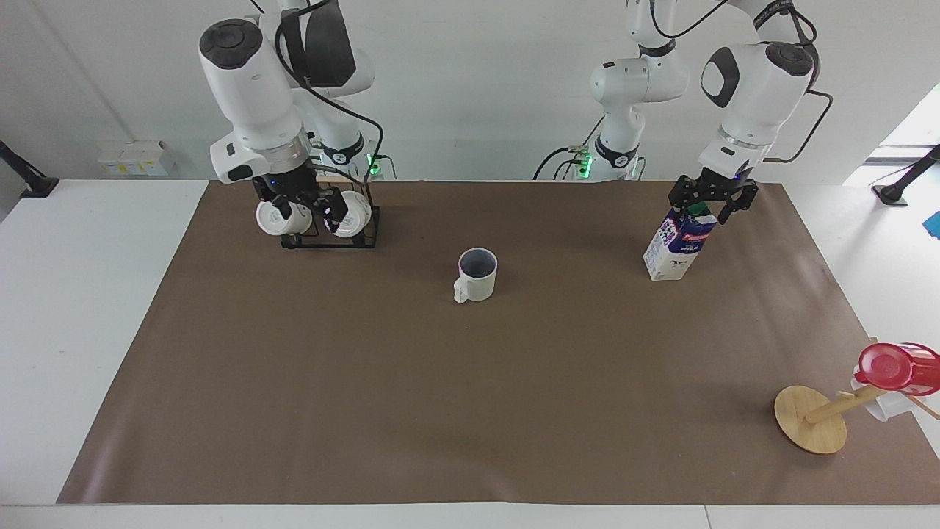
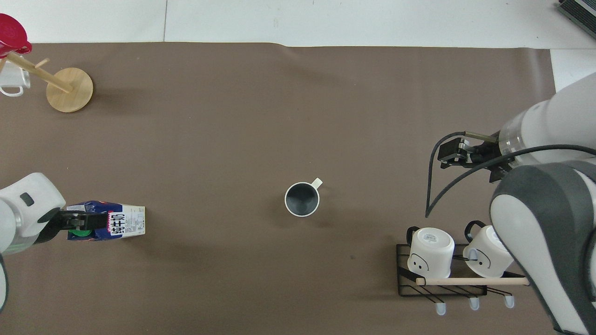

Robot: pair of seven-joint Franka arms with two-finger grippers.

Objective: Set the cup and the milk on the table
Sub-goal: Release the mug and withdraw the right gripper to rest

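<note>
Overhead view: milk [image 2: 116,225] carton label reads "纯牛奶".

Mat [image 1: 470,382]: matt brown, paper-like. Cup [image 1: 476,274]: glazed ceramic. Milk [image 1: 679,246]: printed carton. Rack [image 1: 330,231]: black wire, wooden rod.

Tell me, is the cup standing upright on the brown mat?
Yes, the cup stands upright on the mat of the table, its open mouth up and its grey-blue inside showing, with no gripper on it.
</note>
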